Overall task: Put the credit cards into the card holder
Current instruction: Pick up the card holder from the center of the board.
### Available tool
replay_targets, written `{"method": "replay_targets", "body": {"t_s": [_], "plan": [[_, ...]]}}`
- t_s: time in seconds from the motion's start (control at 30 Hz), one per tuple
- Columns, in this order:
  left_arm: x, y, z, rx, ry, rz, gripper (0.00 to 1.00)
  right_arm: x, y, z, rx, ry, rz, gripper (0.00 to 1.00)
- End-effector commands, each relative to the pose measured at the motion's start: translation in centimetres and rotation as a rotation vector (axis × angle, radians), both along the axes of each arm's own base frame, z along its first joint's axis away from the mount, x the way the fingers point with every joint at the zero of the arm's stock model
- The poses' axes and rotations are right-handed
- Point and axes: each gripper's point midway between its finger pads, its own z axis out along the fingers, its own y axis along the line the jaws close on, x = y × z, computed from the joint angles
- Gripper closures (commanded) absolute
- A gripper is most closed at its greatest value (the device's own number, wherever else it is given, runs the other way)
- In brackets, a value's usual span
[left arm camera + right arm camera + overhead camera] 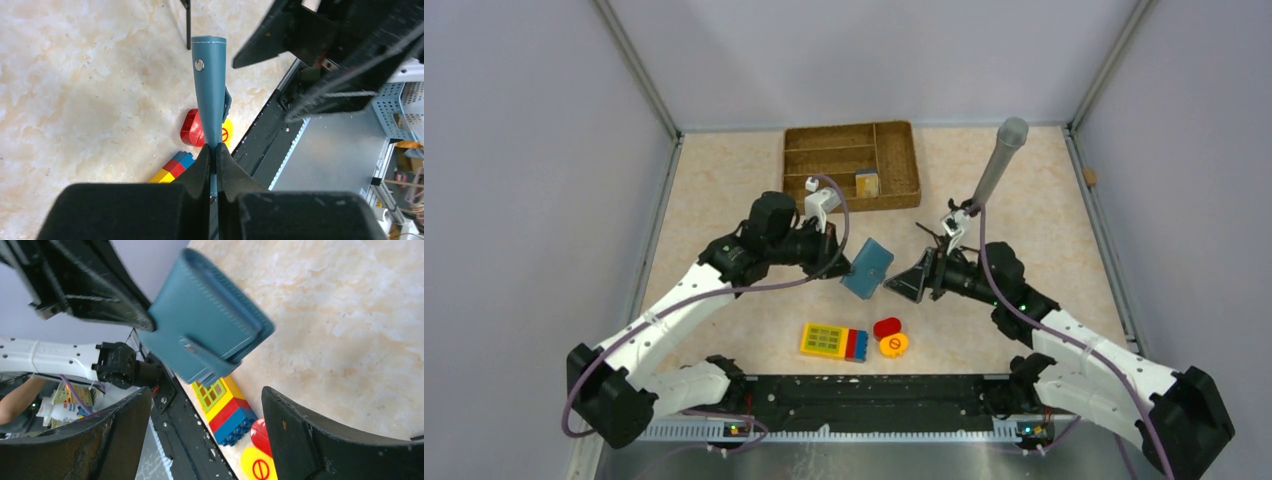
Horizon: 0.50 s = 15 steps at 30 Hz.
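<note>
My left gripper is shut on the edge of the teal-blue card holder and holds it above the table. In the left wrist view the card holder stands edge-on between the fingers, folded shut, its snap stud showing. My right gripper is open and empty, just right of the holder and pointing at it. In the right wrist view the card holder hangs ahead of the wide-open fingers. Some cards stand in the wicker tray's front left compartment.
The brown wicker divided tray stands at the back. A yellow keypad block with red and blue end, a red piece and a yellow disc lie near the front edge. A grey cylinder stands at back right.
</note>
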Motion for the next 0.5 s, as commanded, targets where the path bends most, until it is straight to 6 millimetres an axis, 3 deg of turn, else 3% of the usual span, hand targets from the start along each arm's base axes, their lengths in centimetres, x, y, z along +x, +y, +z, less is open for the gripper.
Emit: {"method": "replay_targets", "body": {"t_s": [0.0,0.17,0.33,0.47], "plan": [[-1.0,0.6,3.9,-0.07,-0.149,-0.06,1.0,1.9,1.4,5.0,0.108,-0.123,-0.022,0.2],[-1.9,0.8,5.3,-0.145,-0.178,-0.087,1.0,3.2,1.1,4.2,0.064,-0.128,-0.081,0.15],[-3.2,0.5,5.1,-0.187,-0.166,-0.154,1.0,2.2,2.7,7.3,0.211,-0.18,0.018,0.15],[-3.8,0.6,5.0,-0.188,-0.166,-0.183,1.0,1.9,3.3,8.0,0.257,-0.187,0.059,0.19]]}}
